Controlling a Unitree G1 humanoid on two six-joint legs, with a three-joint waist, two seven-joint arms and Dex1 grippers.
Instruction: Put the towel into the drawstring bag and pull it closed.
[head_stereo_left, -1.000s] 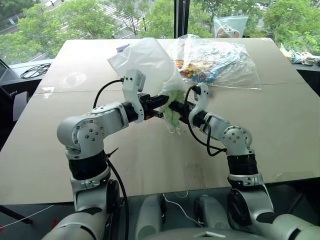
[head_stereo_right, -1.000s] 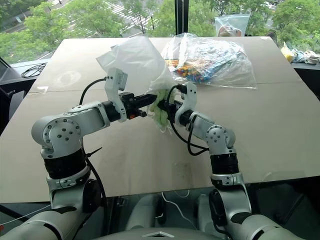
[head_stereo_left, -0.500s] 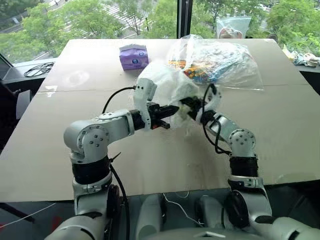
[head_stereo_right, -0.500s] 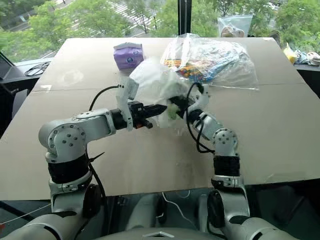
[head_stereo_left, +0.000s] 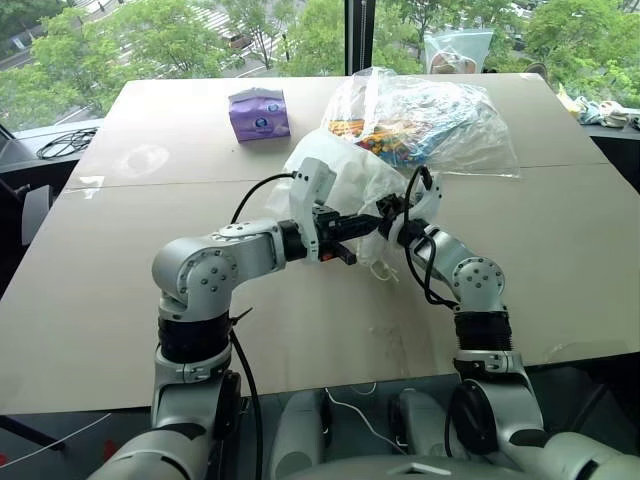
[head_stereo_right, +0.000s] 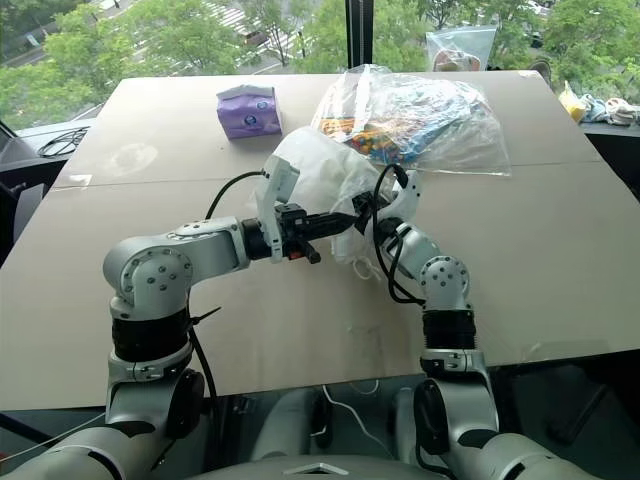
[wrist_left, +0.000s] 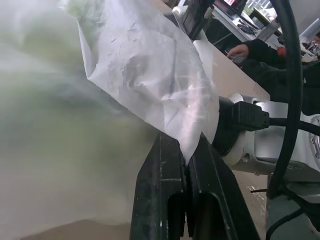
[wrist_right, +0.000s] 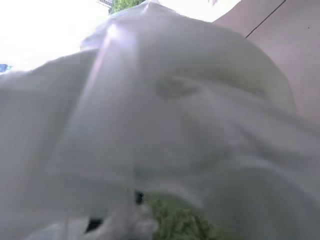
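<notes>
Pinching 1 drawstring bag (head_stereo_left: 345, 180) w/ 1 towel (wrist_right: 182, 222) inside: left end effector (wrist_left: 186, 165); right end effector state unclear.

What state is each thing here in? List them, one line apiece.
drawstring bag: lifted off the table, mouth not drawn closed, cords dangling below.
towel: green, seen through the bag's fabric, inside it.
left gripper: shut, pinching the bag's edge.
right gripper: at the bag's mouth; fingers hidden by fabric.
clear plastic bag: lying on the table, full of colourful items.
tissue box: standing on the table, untouched.
</notes>
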